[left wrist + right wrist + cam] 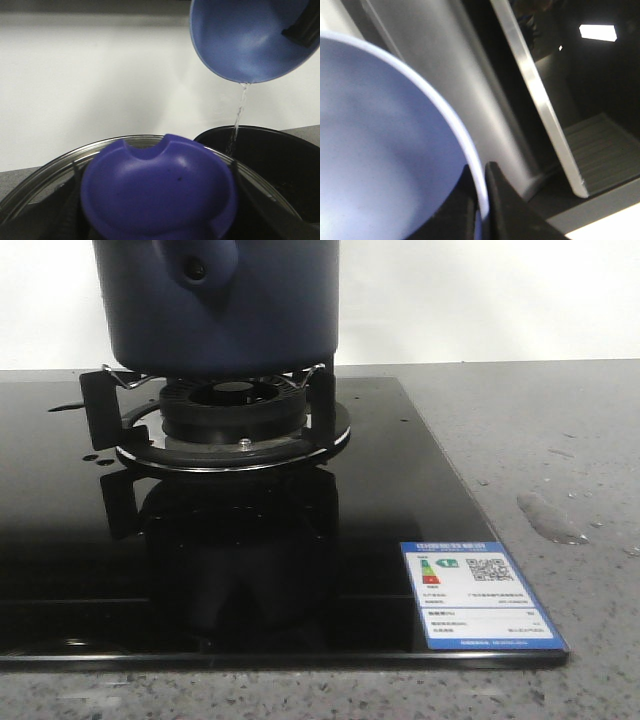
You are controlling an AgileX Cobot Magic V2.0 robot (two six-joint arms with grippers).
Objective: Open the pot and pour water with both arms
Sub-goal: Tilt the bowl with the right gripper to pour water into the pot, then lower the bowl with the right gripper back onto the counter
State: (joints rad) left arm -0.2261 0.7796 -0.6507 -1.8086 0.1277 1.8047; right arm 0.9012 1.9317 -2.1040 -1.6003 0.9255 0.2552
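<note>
The dark navy pot (215, 310) stands on the burner's pot support, its handle lug (197, 270) facing the camera. In the left wrist view its open dark mouth (272, 160) lies beyond the lid. My left gripper (159, 205) is shut around the blue knob (160, 190) of the glass lid (45, 175), held off to the pot's side. My right gripper (481, 172) pinches the rim of the periwinkle bowl (380, 150). The bowl (245, 40) is tipped above the pot, and a thin stream of water (239, 117) falls into it. Neither gripper shows in the front view.
The burner (232, 415) sits on a black glass cooktop (400, 490) with a blue label sticker (482, 592) at its front right corner. A water puddle (550, 518) and droplets lie on the grey counter to the right. A white wall stands behind.
</note>
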